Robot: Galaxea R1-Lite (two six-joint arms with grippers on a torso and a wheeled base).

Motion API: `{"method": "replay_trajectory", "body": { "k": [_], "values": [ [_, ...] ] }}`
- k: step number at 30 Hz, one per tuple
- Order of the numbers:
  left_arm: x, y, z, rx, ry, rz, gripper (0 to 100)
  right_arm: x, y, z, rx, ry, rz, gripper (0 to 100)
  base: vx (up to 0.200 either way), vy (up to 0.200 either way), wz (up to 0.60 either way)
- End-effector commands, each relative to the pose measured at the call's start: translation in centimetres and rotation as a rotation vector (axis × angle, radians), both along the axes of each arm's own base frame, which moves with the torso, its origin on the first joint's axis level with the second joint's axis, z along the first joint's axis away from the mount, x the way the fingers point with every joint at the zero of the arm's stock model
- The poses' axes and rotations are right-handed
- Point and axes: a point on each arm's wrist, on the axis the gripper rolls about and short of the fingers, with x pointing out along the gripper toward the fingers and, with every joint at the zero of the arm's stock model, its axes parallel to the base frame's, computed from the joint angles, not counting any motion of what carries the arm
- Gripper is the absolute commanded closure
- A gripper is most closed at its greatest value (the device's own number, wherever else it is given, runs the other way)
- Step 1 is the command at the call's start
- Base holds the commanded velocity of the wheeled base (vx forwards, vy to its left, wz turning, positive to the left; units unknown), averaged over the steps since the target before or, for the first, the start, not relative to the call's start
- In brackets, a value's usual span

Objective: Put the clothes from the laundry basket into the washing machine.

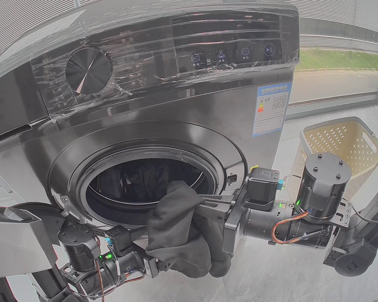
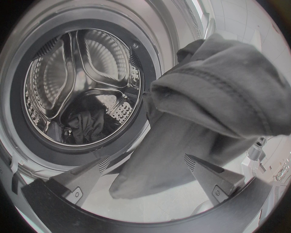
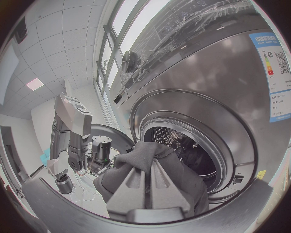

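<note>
A dark grey garment point(image 1: 177, 234) hangs in front of the lower edge of the washing machine's drum opening point(image 1: 152, 152). My right gripper point(image 1: 195, 202) is shut on its top fold, seen close in the right wrist view point(image 3: 148, 165), and the cloth point(image 3: 136, 151) drapes over its fingers. My left gripper point(image 2: 145, 157) is open just below and left of the garment point(image 2: 218, 91), whose lower end hangs between the fingers. Dark clothes point(image 2: 86, 124) lie at the bottom of the drum. The beige laundry basket point(image 1: 341, 146) stands to the right of the machine, with no clothes showing inside.
The washer's round door point(image 3: 116, 135) is swung open on the left side, behind my left arm. Grey tiled floor point(image 1: 273, 285) lies below both arms. A glass wall runs behind the basket.
</note>
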Motion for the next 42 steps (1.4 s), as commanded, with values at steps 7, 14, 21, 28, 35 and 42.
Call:
{"method": "replay_trajectory", "body": {
  "k": [7, 14, 21, 28, 35, 42],
  "values": [
    [3.0, -1.3, -2.0, 0.0, -0.005, 0.003, 0, -0.3, 0.4, -0.3, -0.006, 0.007, 0.013, 100, 0.0, 0.0, 0.0],
    [3.1, -1.4, -1.9, -0.005, -0.01, -0.001, 100, -0.3, 0.2, -0.4, -0.007, 0.006, 0.007, 100, 0.0, 0.0, 0.0],
    [1.3, -0.2, 0.4, -0.021, -0.041, 0.013, 100, 0.6, -0.8, -0.7, -0.019, 0.018, -0.045, 100, 0.0, 0.0, 0.0],
    [-2.0, 1.8, 4.0, -0.054, -0.114, 0.028, 100, 1.7, -1.8, -1.2, -0.035, 0.038, -0.149, 100, 0.0, 0.0, 0.0],
    [-3.4, 2.2, 4.6, -0.057, -0.121, 0.022, 100, 1.9, -1.7, -1.7, -0.043, 0.048, -0.166, 100, 0.0, 0.0, 0.0],
    [-3.5, 2.5, 4.3, -0.055, -0.105, 0.028, 100, 2.1, -1.9, -1.8, -0.046, 0.051, -0.178, 100, 0.0, 0.0, 0.0]
  ]
}}
